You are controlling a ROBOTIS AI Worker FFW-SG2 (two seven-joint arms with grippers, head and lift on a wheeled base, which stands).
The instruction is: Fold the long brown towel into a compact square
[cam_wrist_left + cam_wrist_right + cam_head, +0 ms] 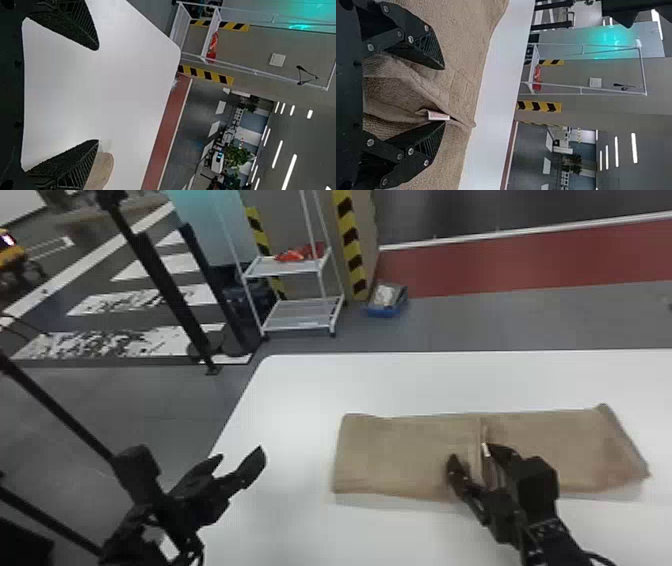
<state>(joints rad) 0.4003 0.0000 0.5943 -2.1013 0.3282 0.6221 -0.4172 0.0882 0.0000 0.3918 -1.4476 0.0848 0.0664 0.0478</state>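
The towel looks soft and light; best pinch its raised middle fold; right claw is spread around that; left claw is spread, left of the towel.

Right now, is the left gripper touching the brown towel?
Apart. The head view shows it: the left gripper is off to the left of the brown towel, with a wide stretch of white table between them.
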